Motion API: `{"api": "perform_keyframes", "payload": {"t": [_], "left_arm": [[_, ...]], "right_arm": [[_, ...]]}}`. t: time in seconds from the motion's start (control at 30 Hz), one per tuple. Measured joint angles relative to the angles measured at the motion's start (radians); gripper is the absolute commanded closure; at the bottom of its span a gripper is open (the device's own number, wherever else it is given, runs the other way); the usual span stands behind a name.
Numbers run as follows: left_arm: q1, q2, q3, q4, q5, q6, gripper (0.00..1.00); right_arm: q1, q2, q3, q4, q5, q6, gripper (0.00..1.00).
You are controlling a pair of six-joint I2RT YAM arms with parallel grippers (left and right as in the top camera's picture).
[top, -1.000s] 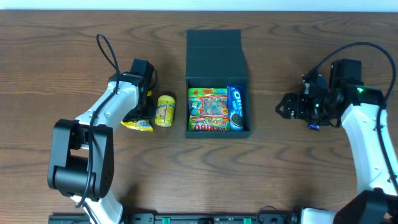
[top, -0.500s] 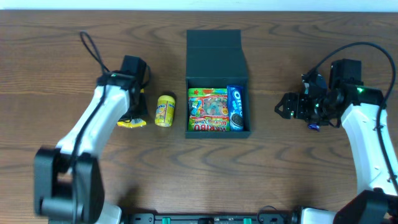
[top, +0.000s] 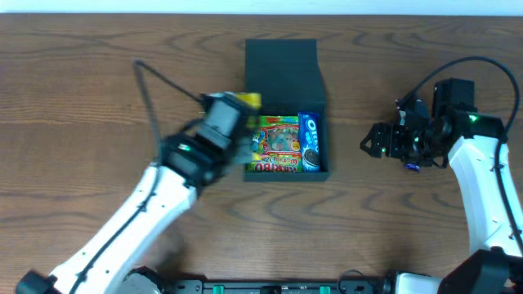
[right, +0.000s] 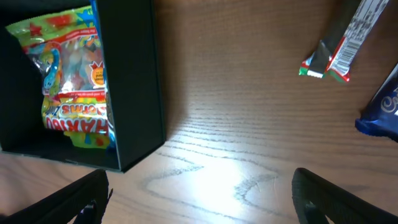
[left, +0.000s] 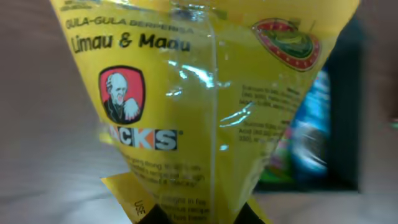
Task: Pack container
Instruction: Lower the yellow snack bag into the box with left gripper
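The container (top: 285,73) sits in the middle of the table in the overhead view, its lid flap thrown open toward the top of the frame and its tray toward the bottom. A green gummy packet (top: 274,145) and a blue biscuit packet (top: 310,140) lie side by side in the tray and cover most of its floor.

The left gripper (top: 231,114) is motion-blurred at the tray's upper left corner, with a yellow sweet packet (top: 248,100) showing just over the left wall. From above the grip is unreadable. The left wrist view settles it: the yellow packet fills that frame, pinched at its lower end between the dark fingers (left: 146,216), and the container is only a dark blur at the right edge.

The right gripper (top: 372,140) hangs right of the container, apart from it, with bare wood between them. Its wrist view shows the fingers (right: 84,198) spread wide on nothing, the container's near wall at upper left, and two things hard to pick out from above: a silver wrapper (right: 341,45) at upper right and a dark blue packet (right: 382,115) cut off by the right edge.
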Motion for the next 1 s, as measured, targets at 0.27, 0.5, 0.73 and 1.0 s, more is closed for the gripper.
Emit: {"api": "perform_keyframes", "payload": {"t": [0.27, 0.5, 0.73, 1.0], "left_arm": [[-0.093, 0.166, 0.000, 0.048, 0.021, -0.154, 0.83], [-0.092, 0.228, -0.002, 0.173, 0.068, -0.163, 0.80], [-0.093, 0.228, -0.002, 0.167, 0.089, -0.145, 0.28], [-0.093, 0.228, 0.012, 0.071, 0.065, -0.097, 0.33]], "right_arm": [[0.000, 0.000, 0.000, -0.016, 0.000, 0.000, 0.06], [0.000, 0.000, 0.000, -0.016, 0.000, 0.000, 0.05], [0.000, 0.000, 0.000, -0.017, 0.000, 0.000, 0.05], [0.000, 0.000, 0.000, -0.020, 0.000, 0.000, 0.04]]}}
